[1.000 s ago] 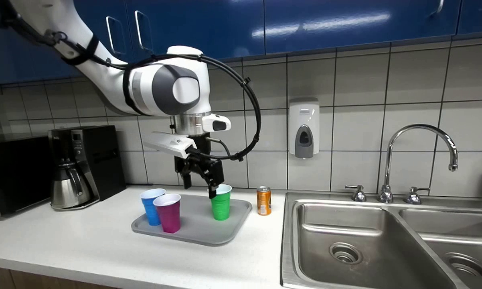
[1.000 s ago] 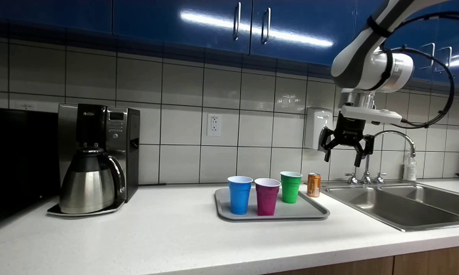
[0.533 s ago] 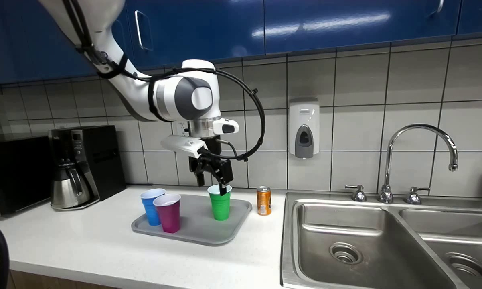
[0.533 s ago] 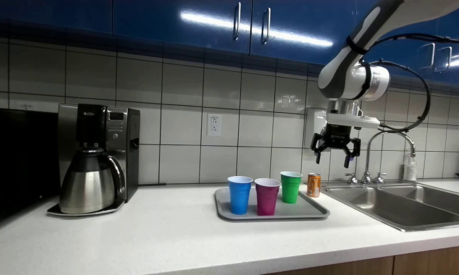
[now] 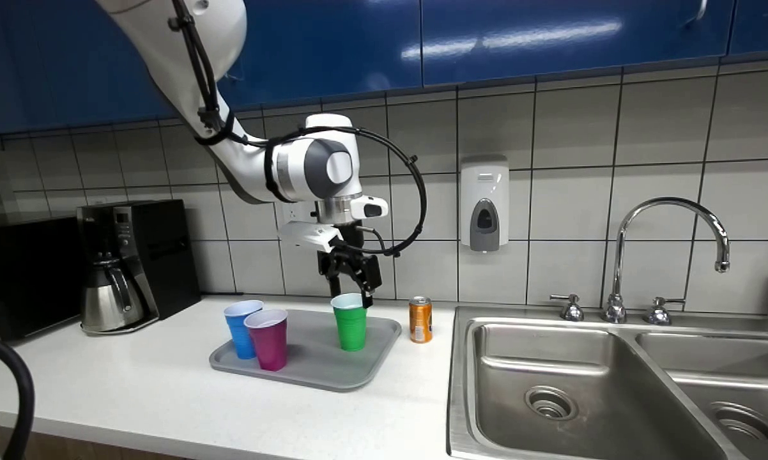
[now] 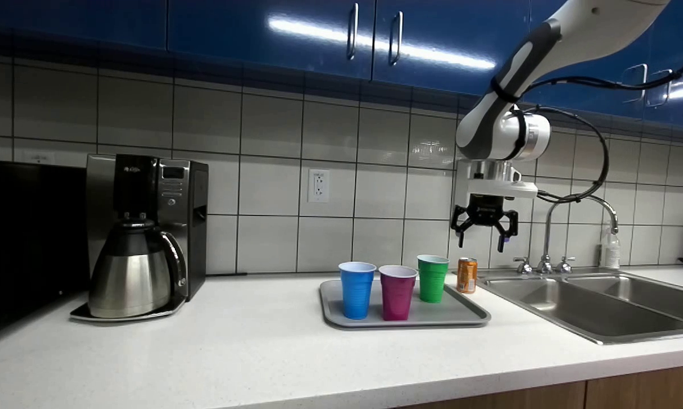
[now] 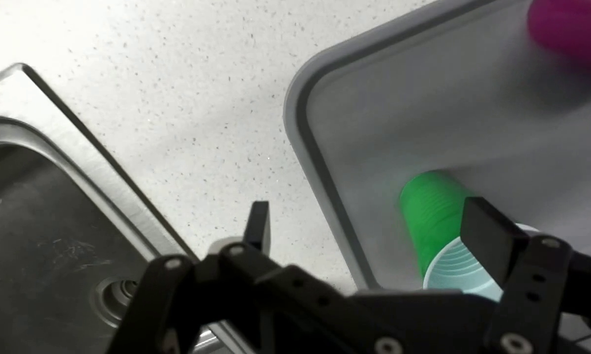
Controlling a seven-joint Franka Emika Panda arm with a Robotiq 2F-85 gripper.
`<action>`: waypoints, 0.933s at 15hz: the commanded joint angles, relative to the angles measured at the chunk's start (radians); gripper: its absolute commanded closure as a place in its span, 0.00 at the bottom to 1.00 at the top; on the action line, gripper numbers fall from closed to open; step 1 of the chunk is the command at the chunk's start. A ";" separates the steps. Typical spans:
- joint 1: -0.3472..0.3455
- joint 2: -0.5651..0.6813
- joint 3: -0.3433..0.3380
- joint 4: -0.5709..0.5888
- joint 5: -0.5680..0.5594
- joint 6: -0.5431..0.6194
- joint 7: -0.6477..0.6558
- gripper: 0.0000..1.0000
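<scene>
So, we've got the claw (image 6: 480, 246) hanging in the air, spread wide and released, near the green cup (image 5: 351, 327) and the can (image 6: 467, 275). The green cup is on the tray (image 5: 312, 338), toward the end nearer the sink (image 5: 550, 358). It's standing upright: long axis vertical, open mouth pointing straight up, narrower base down. From the wrist view we're seeing it slantwise, base toward the top, pale mouth toward the bottom, with one finger (image 7: 492, 241) blocking part of that mouth. The can's upright too, long axis vertical, on the counter (image 6: 233, 341) just off the tray, between it and the sink. Over toward the tray's other end we've got the blue cup (image 6: 357, 291) and purple cup (image 6: 398, 292) next to each other, both mouth up.
</scene>
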 commanded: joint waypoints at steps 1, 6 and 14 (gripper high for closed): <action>0.016 0.080 -0.005 0.099 -0.030 -0.014 0.064 0.00; 0.039 0.169 -0.013 0.193 -0.029 -0.018 0.103 0.00; 0.063 0.317 -0.034 0.332 -0.011 -0.036 0.138 0.00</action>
